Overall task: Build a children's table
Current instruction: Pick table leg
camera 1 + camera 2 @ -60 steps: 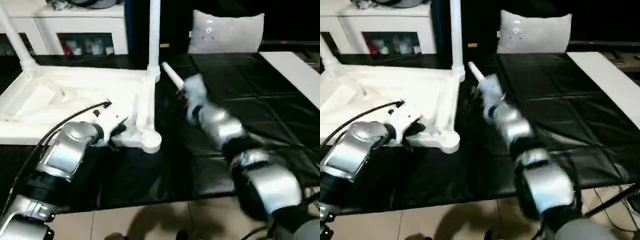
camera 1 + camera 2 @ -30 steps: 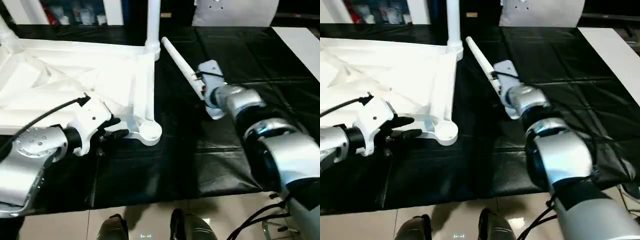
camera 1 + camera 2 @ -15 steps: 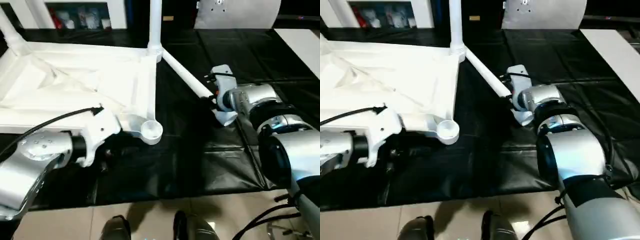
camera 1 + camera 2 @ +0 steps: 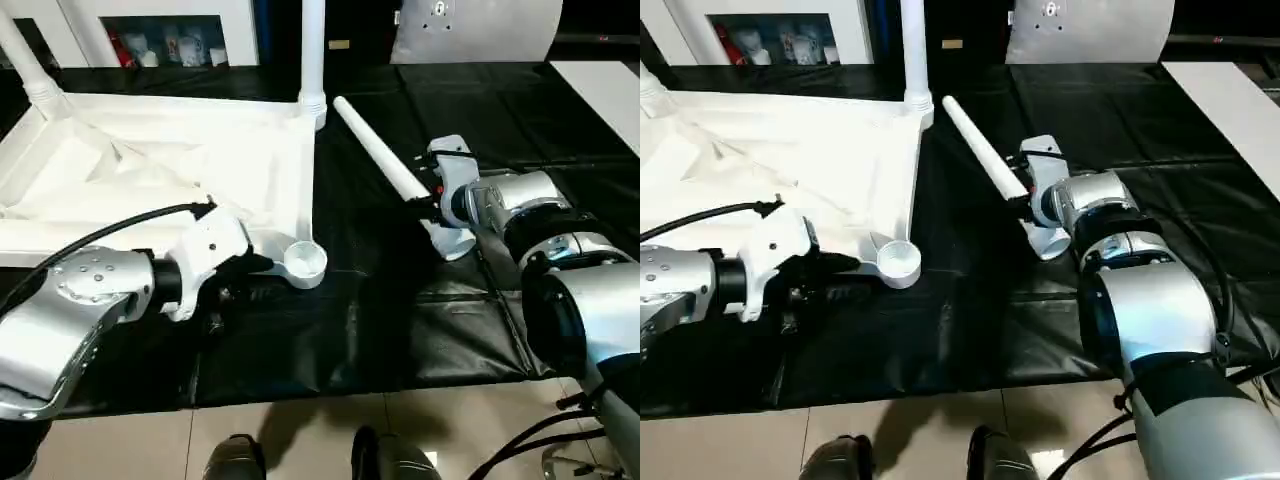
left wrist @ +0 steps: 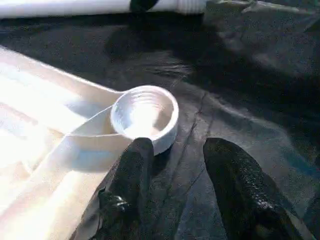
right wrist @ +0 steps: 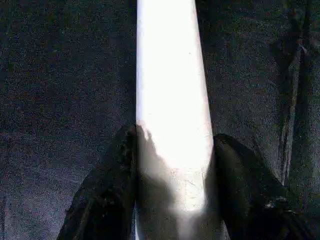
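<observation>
Gripping the loose leg (image 4: 378, 160), your right end effector (image 6: 172, 165) holds its near end. Your left end effector (image 5: 185, 170), half open and empty, sits beside the near corner socket (image 4: 304, 261); lifting by one end could let the leg swing and slip.

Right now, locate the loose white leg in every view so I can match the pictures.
Left eye: loose leg, right of centre.
Right eye: just right of centre.
Left wrist: along the far edge.
Right wrist: between the right gripper's fingers.
Shared landmark: empty corner socket.

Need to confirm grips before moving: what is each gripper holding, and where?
Right gripper: a loose leg, clamped near one end. Left gripper: nothing, jaws open beside the empty socket.
</observation>
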